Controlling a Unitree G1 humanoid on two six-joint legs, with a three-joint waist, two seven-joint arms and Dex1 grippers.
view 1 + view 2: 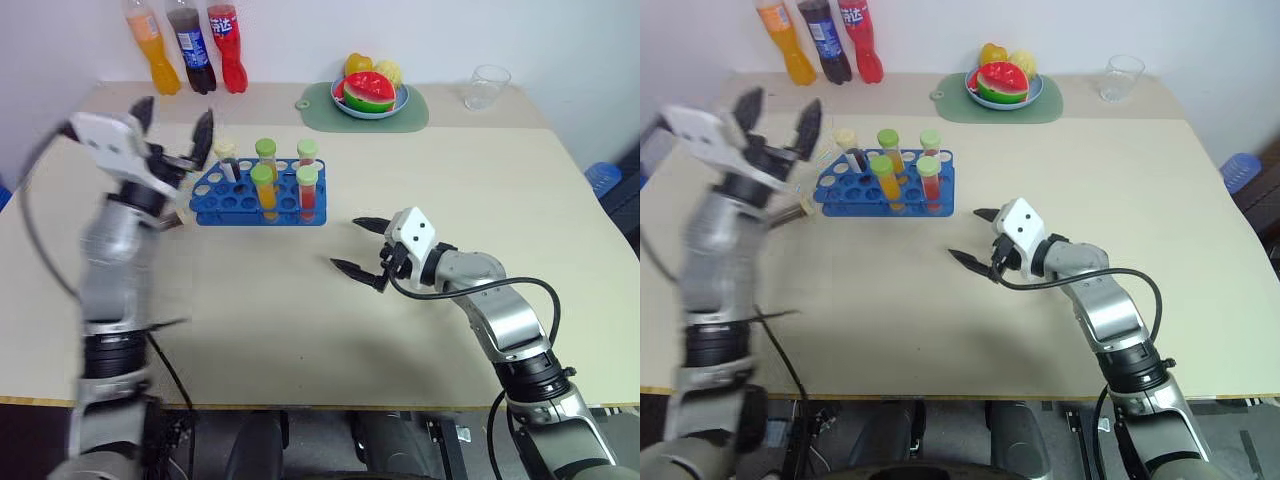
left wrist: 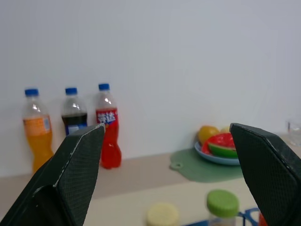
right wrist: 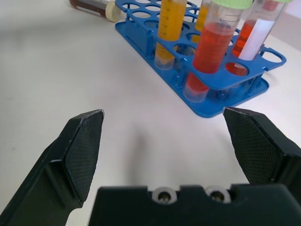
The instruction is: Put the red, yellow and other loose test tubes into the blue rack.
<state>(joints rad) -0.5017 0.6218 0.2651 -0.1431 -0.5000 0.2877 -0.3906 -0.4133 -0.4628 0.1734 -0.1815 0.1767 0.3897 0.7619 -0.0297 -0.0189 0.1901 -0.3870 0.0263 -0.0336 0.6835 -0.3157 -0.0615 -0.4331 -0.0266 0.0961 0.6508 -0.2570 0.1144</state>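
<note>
A: Rack, blue (image 1: 262, 196), stands on the table (image 1: 300, 330) toward its far side, left of centre, long axis running left to right. What sits in it?

B: Five capped tubes stand upright near its right half: a pale-capped one (image 1: 226, 158) at the far left of the group, then green-capped ones holding orange (image 1: 264, 186) and red (image 1: 307, 189) liquid. Rows of holes at the near left are empty.

A: Going left to right, what comes first?

B: The left gripper (image 1: 172, 128), raised above and just off the rack's left end, fingers spread wide with nothing between them. Below it, just beside the rack's left end, a loose tube (image 3: 90, 5) with dark contents and a cream cap lies on its side on the table.

A: And on the right?

B: The right gripper (image 1: 358, 246) hovers low over bare table, in front of and to the right of the rack, jaws wide apart and empty, pointing toward the rack's right corner.

A: Which relation governs the coming move?

B: Probably this: the lying tube is at the rack's left end, so the left arm is much nearer. The tube lies flat and roughly in line with the rack's length, though its exact axis is hard to tell; it must be stood upright over an empty hole.
</note>
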